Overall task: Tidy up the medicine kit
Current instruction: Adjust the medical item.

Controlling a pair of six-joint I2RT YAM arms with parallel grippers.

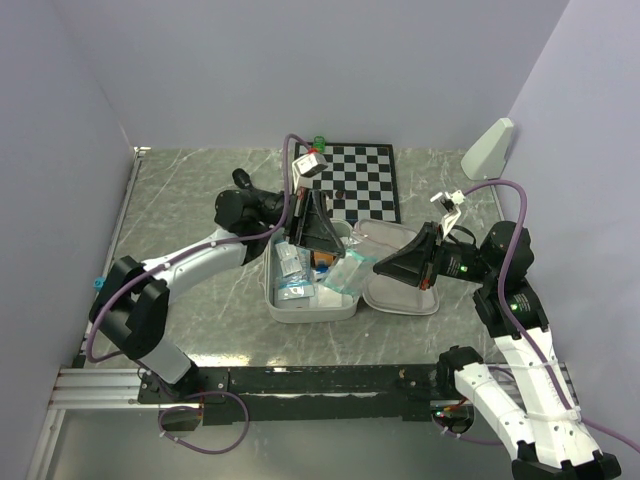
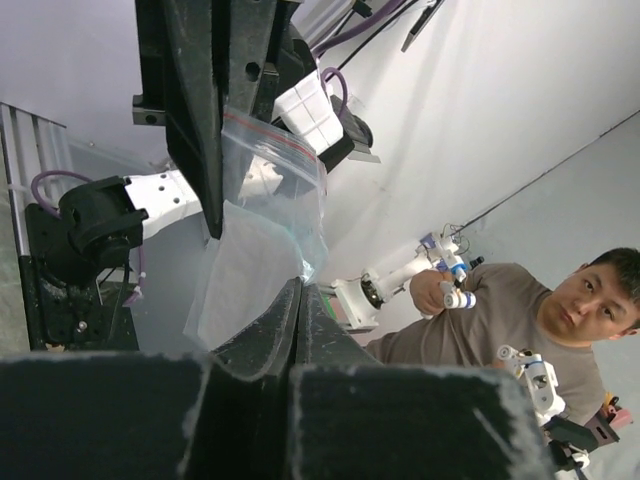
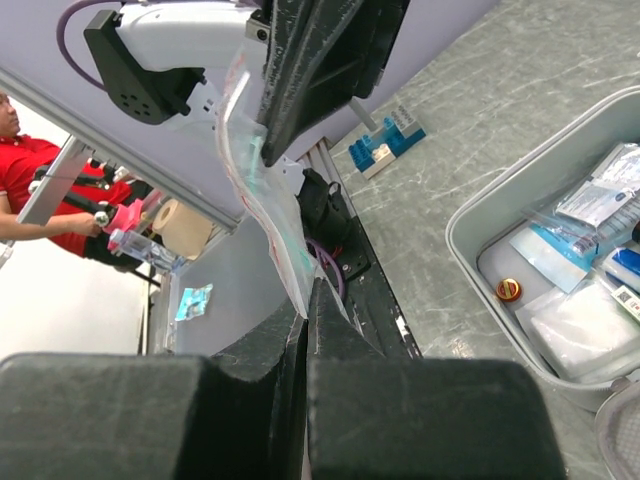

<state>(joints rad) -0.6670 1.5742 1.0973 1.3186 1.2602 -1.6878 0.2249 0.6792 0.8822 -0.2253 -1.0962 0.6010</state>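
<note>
The medicine kit lies open in the middle of the table, its tray full of packets and its lid flat to the right. A clear zip bag hangs just above the tray between both grippers. My left gripper is shut on one edge of the bag, its own fingertips pressed together. My right gripper is shut on the opposite edge of the bag, fingertips pinching the plastic. Each wrist view shows the other gripper clamped on the bag's far end.
A black-and-white chessboard lies behind the kit. A white wedge-shaped object stands at the back right. A small orange-capped item sits in the tray. Walls close in left, back and right.
</note>
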